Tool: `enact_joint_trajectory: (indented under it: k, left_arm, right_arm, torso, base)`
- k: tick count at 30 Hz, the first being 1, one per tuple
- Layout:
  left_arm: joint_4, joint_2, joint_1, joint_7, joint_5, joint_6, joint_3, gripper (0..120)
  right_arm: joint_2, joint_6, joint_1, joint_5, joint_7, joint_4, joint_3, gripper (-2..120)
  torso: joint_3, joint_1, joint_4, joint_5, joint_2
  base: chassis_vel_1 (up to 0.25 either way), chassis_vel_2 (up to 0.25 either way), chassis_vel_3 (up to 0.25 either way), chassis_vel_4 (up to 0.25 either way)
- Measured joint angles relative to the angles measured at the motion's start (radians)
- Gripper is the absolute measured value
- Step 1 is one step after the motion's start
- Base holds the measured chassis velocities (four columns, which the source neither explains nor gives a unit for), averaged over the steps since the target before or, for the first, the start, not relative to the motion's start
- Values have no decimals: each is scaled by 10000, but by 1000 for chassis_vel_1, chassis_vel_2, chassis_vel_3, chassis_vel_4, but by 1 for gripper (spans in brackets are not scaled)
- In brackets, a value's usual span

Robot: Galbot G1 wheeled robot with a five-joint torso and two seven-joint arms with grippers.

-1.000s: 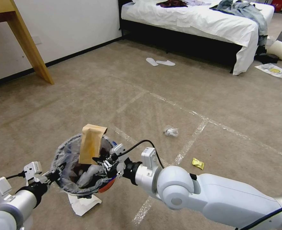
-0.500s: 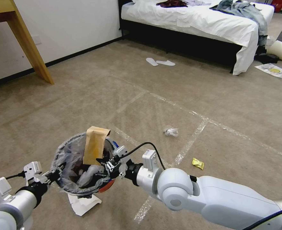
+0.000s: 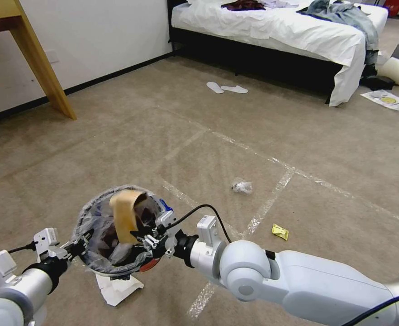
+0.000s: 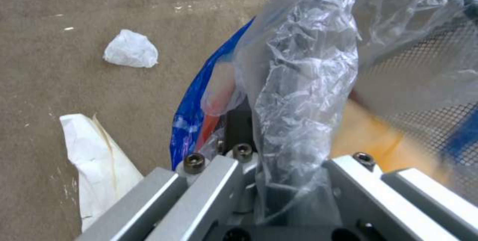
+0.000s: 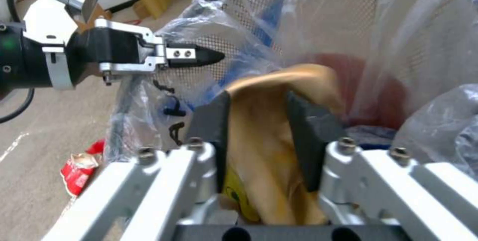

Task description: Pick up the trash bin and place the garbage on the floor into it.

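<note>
Bin (image 3: 91,217) mouth at lower left was crowded: brown carton (image 3: 125,217) was over it, both grippers at its rim. Carpet (image 3: 172,131) at frame centre lay open; a plastic wad (image 3: 242,186) and yellow wrapper (image 3: 280,232) sat right of centre.

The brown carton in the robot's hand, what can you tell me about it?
The brown carton is a flat tan cardboard piece with a bent top and a yellow patch low down. It is over the mouth of the trash bin, just being let go. The right gripper has its dark pads either side of it.
</note>
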Motion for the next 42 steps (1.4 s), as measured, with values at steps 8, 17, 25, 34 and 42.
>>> enact_joint_trajectory:
  k: [8, 17, 25, 34, 42]
  left_arm:
    - [81, 10, -62, 7, 4, -5, 16, 1]
    - [158, 26, -123, 13, 4, -6, 52, 1]
    - [249, 35, -153, 21, 10, -6, 9, 1]
    - [283, 27, -85, 45, 55, -16, -48, 1]
    - [287, -84, -123, 112, 283, -38, -79, 1]
  right_arm:
    - [29, -2, 8, 1, 11, -22, -10, 61]
    - [59, 35, -77, -22, -26, -35, 191, 95]
    - [273, 447, -395, -77, -338, 101, 1271, 100]
    - [395, 1605, -1016, -751, -1472, 99, 3240, 100]
    - [509, 3654, -2916, -2541, -3226, 71, 6817, 100]
  torso:
    - [0, 0, 0, 0, 0]
    - [0, 0, 0, 0, 0]
    - [0, 0, 1, 2, 1]
    - [0, 0, 1, 1, 0]
    - [0, 1, 3, 2, 1]
  base:
    - [0, 0, 0, 0]
    - [0, 0, 0, 0]
    - [0, 0, 0, 0]
    - [0, 0, 0, 0]
    - [0, 0, 0, 0]
